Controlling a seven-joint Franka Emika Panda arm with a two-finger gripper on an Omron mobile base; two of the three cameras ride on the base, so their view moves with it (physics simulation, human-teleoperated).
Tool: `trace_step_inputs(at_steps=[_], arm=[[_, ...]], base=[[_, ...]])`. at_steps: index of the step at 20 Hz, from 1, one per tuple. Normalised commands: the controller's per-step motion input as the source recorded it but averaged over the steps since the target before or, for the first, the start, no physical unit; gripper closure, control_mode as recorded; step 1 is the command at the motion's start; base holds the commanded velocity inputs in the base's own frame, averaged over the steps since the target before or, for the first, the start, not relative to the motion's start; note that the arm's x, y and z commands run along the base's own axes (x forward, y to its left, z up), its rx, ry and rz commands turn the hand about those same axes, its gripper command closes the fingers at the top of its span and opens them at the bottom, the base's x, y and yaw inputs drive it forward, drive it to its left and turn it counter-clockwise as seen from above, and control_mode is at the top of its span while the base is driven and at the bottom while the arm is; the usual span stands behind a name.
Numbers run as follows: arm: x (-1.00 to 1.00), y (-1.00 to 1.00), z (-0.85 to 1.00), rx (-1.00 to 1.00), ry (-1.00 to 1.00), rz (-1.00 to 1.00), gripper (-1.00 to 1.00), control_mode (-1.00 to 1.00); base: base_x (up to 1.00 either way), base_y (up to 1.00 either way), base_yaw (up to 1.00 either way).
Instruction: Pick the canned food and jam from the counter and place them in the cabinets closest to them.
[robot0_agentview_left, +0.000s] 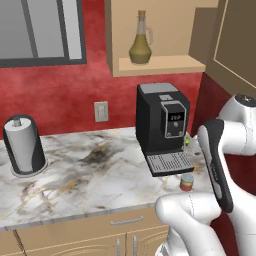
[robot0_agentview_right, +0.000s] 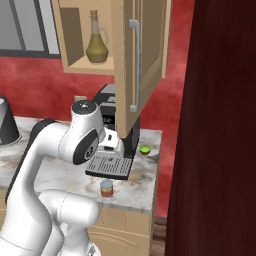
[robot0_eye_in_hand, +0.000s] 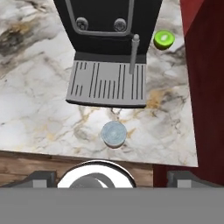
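From the left base view we are seeing the jam (robot0_agentview_left: 187, 182) sitting on the counter (robot0_agentview_left: 90, 175) before the coffee machine (robot0_agentview_left: 162, 127), from the right the open cabinets (robot0_agentview_right: 137, 55) above, and from the hand view our gripper (robot0_eye_in_hand: 112, 177), jaws apart, needing to descend onto its lid.

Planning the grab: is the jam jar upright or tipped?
Upright: the jam jar shows its round lid from above and stands on the counter.

tiny jam jar (robot0_eye_in_hand: 114, 133) upright, grey-teal lid, yellow and red sides, sitting on the marble worktop (robot0_eye_in_hand: 39, 109) near its front edge, 6 o'clock of the drip tray, wall cabinet (robot0_agentview_left: 155, 64) open
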Motion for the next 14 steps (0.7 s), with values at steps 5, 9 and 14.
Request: trace_step_inputs(at_steps=[5, 9, 14], arm=[[0.0, -0.07, -0.51, -0.03, 0.06, 0.0, -1.0, -1.0], [0.0, -0.04, -0.5, -0.01, 0.05, 0.0, -1.0, -1.0], [0.03, 0.0, -0.45, 0.0, 0.04, 0.0, -1.0, -1.0]], base=[[0.0, 0.0, 0.0], [0.0, 0.0, 0.0], [0.0, 0.0, 0.0]])
